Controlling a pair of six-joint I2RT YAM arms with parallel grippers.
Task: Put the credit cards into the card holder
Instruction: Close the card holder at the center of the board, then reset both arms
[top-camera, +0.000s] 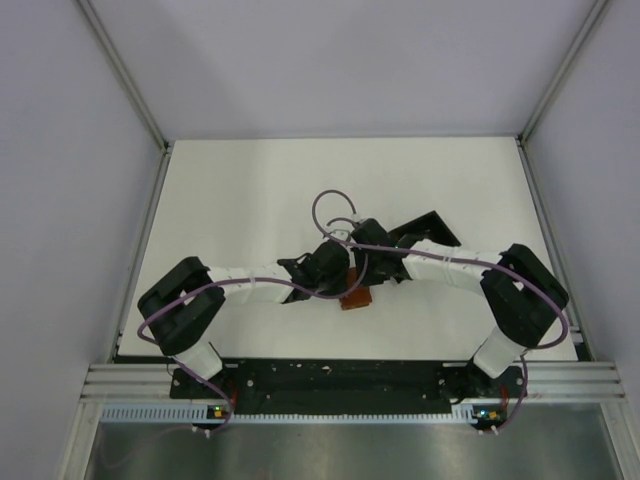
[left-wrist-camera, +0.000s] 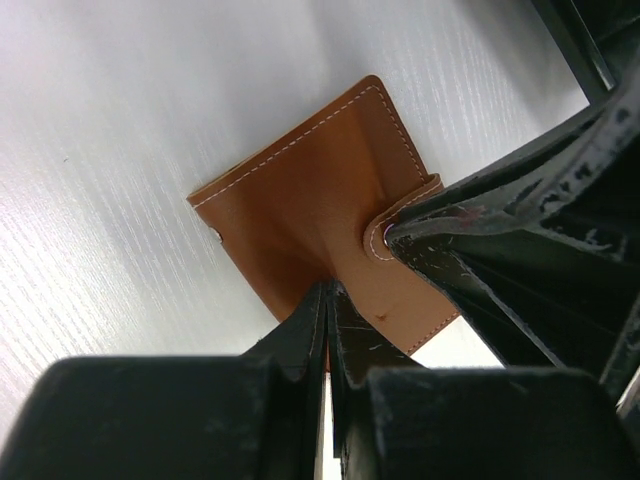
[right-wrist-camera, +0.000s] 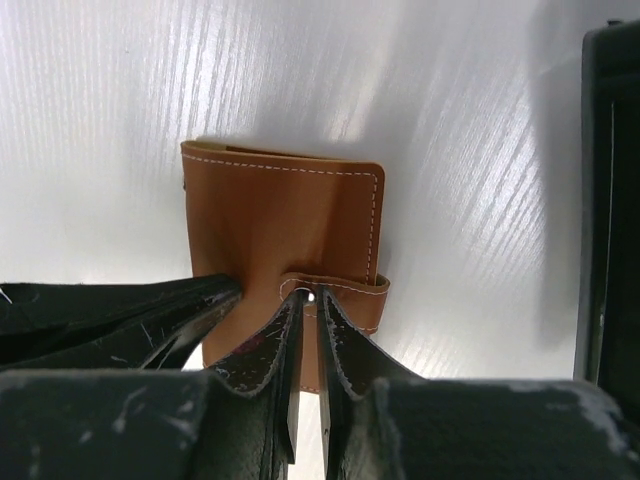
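The card holder (left-wrist-camera: 300, 190) is a brown leather wallet lying folded shut on the white table; it also shows in the right wrist view (right-wrist-camera: 270, 215) and, partly hidden under both grippers, in the top view (top-camera: 354, 299). My left gripper (left-wrist-camera: 328, 300) is shut, its tips pressed on the wallet's face. My right gripper (right-wrist-camera: 308, 300) is closed to a narrow gap on the end of the wallet's closing tab (right-wrist-camera: 350, 292), at the snap. Its fingers (left-wrist-camera: 480, 235) show in the left wrist view. Both grippers (top-camera: 335, 268) meet at the table's middle. No credit cards are in view.
A black open-frame slotted box (top-camera: 430, 228) stands just behind and to the right of the wallet. It shows at the right edge of the right wrist view (right-wrist-camera: 608, 200) and the top right of the left wrist view (left-wrist-camera: 585, 40). White walls enclose the table.
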